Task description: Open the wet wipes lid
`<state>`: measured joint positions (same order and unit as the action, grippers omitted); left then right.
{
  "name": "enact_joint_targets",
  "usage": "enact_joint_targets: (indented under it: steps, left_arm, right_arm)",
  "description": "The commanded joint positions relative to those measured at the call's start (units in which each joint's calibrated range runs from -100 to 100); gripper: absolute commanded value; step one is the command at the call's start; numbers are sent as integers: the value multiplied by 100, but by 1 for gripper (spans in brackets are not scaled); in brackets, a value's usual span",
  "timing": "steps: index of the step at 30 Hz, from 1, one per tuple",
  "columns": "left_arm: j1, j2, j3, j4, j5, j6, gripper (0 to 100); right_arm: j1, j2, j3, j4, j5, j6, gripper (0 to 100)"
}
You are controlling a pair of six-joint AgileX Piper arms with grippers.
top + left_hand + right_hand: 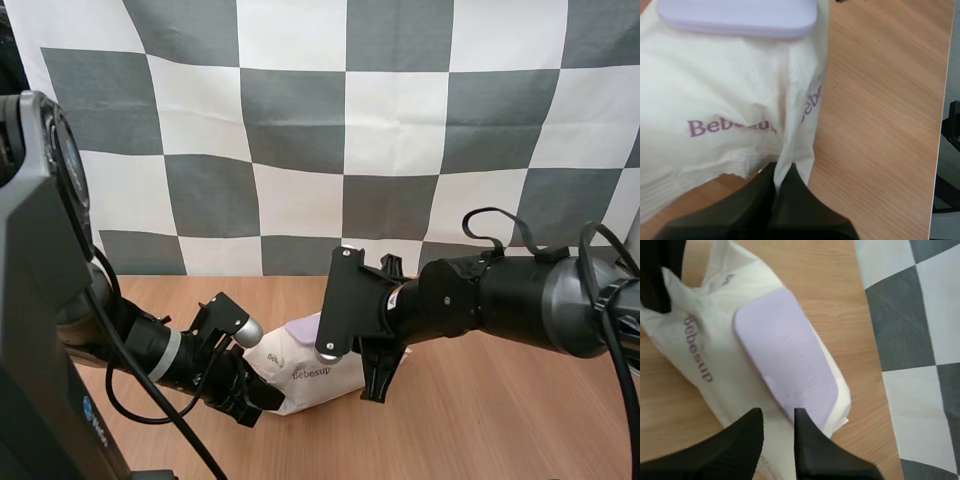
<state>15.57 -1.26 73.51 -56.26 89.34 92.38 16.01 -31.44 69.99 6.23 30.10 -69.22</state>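
Left gripper (250,397), lower left of the high view, is clamped on the pack's (312,378) crimped end seam. Its wrist view shows both fingers pressed together w/ the thin film pinched btwn the tips. Prob an anchor: a soft pack would slide or lift when the lid is pulled, so one end is held fast.

Pack lies on the table (480,420), bottom centre of the high view, printed side up. The lilac lid (785,360) is on top & looks fully closed, no gap seen along its edge.

Right gripper (776,415), on the arm stretching in from the right side of the high view, has its fingers apart w/ nothing btwn them. It hangs over the pack end opposite the left gripper. In its wrist view the tips sit just beside the lid's short edge, approx astride one corner; contact can't be told. My read: it's lined up to catch the lid's lip & flip it up. The lip itself is too small to make out.
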Motion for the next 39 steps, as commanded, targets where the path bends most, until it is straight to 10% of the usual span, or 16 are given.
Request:
enact_joint_targets:
  steps: [1,39]
  left_arm:
    - [-3,-6,-10,-3,19,100,0]
    - [-3,-6,-10,-35,-60,100,0]
  right_arm:
    - [-5,78,8,-5,-112,-13,30]
    - [145,488,8,457,-802,-38,30]
